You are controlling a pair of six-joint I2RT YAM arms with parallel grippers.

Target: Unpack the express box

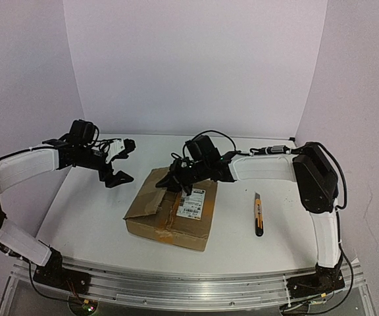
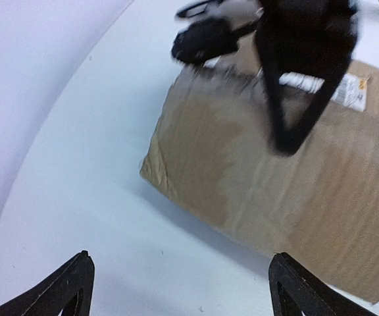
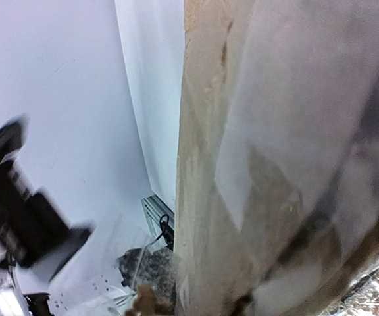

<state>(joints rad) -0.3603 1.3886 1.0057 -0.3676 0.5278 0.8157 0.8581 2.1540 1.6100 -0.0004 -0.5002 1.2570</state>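
I've got the express box point(image 1: 166, 220) sitting mid-bench, turned a little askew, its front side toward the near edge and its white label point(image 1: 193, 201) facing up. The right pincer point(image 1: 173, 181) is down on the box's far-left corner with its fingers pressed together; its wrist view is half filled with cardboard, so I can't tell whether it has hold of anything. The cardboard on that left side looks creased and raised. My left pincer point(image 1: 125, 161) hangs spread wide over the far-left part of the bench point(image 1: 91, 217), off the box. A yellow-and-black utility knife point(image 1: 258, 215) lies right of the box, apart from it, under the right forearm
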